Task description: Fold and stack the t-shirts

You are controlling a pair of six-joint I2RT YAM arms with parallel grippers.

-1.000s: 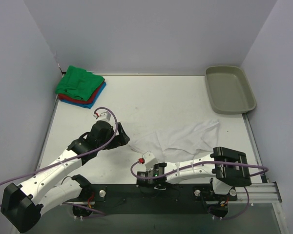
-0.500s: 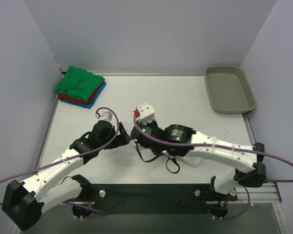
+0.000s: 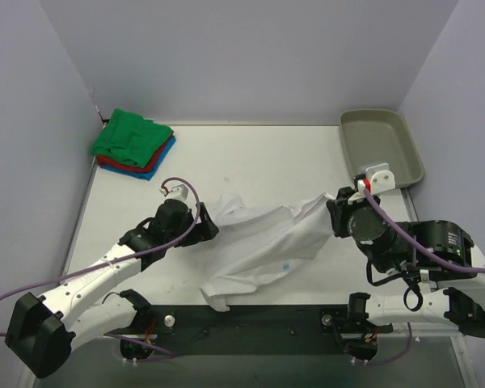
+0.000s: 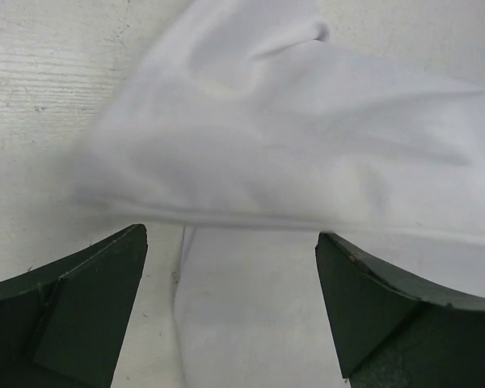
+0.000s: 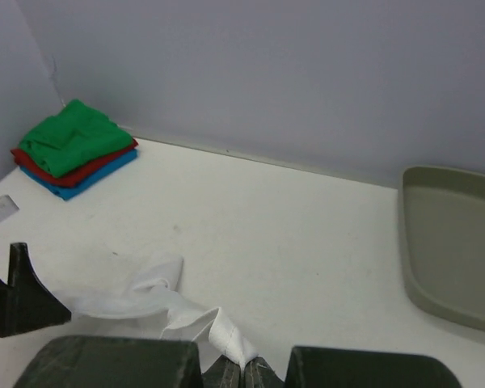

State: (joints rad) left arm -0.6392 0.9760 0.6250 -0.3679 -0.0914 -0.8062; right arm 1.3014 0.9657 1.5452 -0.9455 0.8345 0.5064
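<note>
Evidently the spreading-out step is in hand: the right pincer (image 3: 334, 212) is clamped tight on one edge of the white tee (image 3: 267, 238), while the left pincer (image 3: 208, 228) stands wide, with a bunched fold of the cloth just ahead of its jaws and not gripped. Next, I judge, the left one should close on that fold so both can draw the cloth flat on the table (image 3: 267, 162) before any fold is made. The tee runs as a crumpled, twisted band from one pincer to the other, its loose end hanging toward the near edge of the table. The folded stack (image 3: 133, 144), green on red on blue, lies well beyond the left pincer.
</note>
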